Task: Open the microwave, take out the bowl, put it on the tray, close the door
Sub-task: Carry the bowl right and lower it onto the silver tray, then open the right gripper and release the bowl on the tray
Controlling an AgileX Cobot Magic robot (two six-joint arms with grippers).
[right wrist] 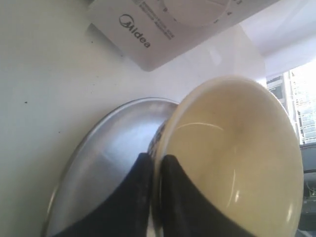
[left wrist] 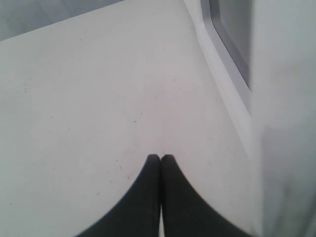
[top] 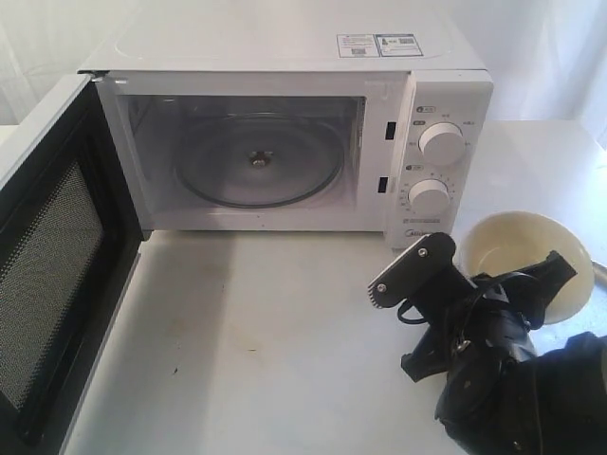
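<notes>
The white microwave stands at the back with its door swung wide open to the left, mesh inner face showing. Its cavity holds only the glass turntable. My right gripper is shut on the rim of the cream-white bowl, one finger inside and one outside. The bowl hangs tilted at the right, in front of the dials, over the silver tray. Whether it touches the tray I cannot tell. My left gripper is shut and empty over the white tabletop, beside the door's outer face.
The glass turntable plate lies inside the microwave. White tabletop stretches between the open door and my right arm. The left arm is not in the exterior view. The control panel is close behind the bowl.
</notes>
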